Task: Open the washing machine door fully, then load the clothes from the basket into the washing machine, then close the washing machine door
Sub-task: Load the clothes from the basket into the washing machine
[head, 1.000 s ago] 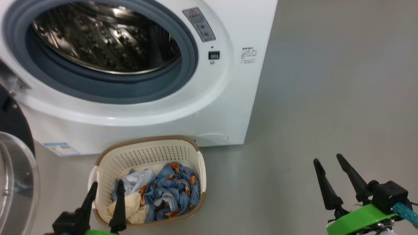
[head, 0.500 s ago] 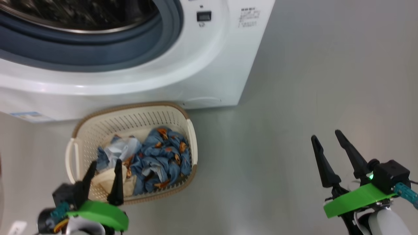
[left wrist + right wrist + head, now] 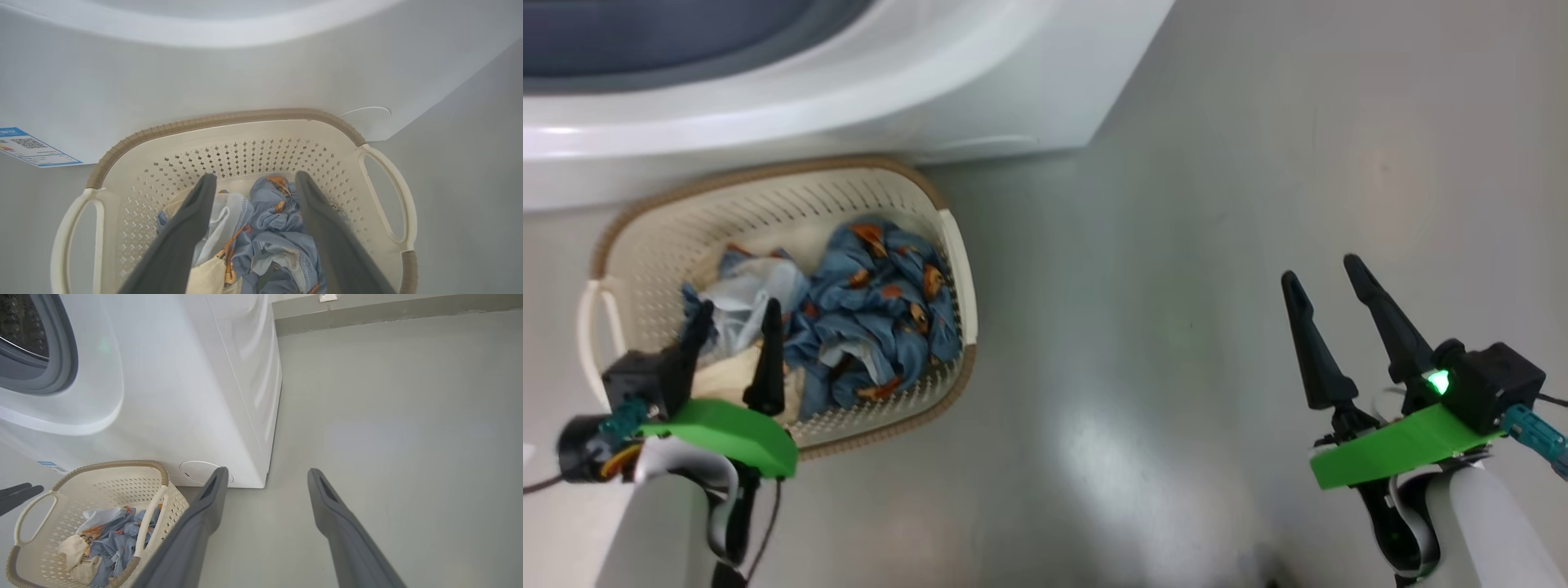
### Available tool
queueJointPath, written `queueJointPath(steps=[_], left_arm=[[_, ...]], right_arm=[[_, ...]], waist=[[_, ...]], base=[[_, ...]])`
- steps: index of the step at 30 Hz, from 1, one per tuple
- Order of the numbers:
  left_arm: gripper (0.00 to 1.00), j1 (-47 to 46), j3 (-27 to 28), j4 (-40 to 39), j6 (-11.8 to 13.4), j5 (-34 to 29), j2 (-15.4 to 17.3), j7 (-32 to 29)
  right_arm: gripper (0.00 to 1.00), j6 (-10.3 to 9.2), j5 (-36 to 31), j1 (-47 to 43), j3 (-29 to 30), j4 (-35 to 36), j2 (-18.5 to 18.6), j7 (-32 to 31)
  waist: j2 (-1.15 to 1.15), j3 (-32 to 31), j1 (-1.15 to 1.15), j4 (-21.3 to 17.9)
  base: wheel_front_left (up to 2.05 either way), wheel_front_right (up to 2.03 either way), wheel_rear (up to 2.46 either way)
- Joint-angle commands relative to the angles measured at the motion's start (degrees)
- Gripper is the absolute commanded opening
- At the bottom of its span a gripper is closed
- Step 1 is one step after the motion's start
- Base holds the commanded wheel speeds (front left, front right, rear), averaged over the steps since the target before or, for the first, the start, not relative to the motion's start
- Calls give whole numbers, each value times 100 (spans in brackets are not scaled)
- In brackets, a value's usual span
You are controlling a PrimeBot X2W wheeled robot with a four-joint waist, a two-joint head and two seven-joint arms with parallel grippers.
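Grey floor (image 3: pixel 1217 204), darker skirting strip (image 3: pixel 367 312) beyond, small white wall plate (image 3: pixel 328 297)

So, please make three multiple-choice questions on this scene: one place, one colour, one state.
1. Where is the basket, relative to the washing machine? A. On top. B. On the floor, close before it. C. Inside the drum.
2. Which colour have most of the clothes? A. Red. B. Black. C. Blue with orange figures.
3. How are the fingers of the left gripper? A. Open, pointing into the basket. B. Shut on a garment. C. Shut on a handle.
Answers: 1 B, it rests on the grey floor by the white front; 2 C, printed blue fabric makes most of the pile; 3 A, a wide gap shows between them.
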State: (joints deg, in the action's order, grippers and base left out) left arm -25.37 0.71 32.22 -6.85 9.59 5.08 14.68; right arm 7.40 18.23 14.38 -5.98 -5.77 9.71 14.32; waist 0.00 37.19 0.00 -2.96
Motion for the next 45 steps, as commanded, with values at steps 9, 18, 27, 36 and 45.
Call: queueJointPath(steps=[9,18,27,36,45], left_arm=[[100,-514,159,786,17,-427,709,31],[100,-1294,26,1811,246,-673,1121,-204],[100,-1734,-153,2476,400,-811,1301,-946],[100,-2073,-436,2736,562,-1054,1496,-1509],[100,-2340,-704,2991,563,-1225,1648,-2116]], right_arm=[[100,9,65,241,-281,144,-203,68],[100,9,173,319,-385,85,-336,68],[100,9,247,356,-480,54,-419,68],[100,9,277,361,-576,63,-474,68],[100,9,333,350,-634,125,-519,68]], waist=[[0,857,0,-487],[0,1163,0,-693],[0,1273,0,-766],[0,1390,0,-827],[0,1579,0,-918]], base=[[0,0,0],[0,0,0],[0,0,0],[0,0,0],[0,0,0]])
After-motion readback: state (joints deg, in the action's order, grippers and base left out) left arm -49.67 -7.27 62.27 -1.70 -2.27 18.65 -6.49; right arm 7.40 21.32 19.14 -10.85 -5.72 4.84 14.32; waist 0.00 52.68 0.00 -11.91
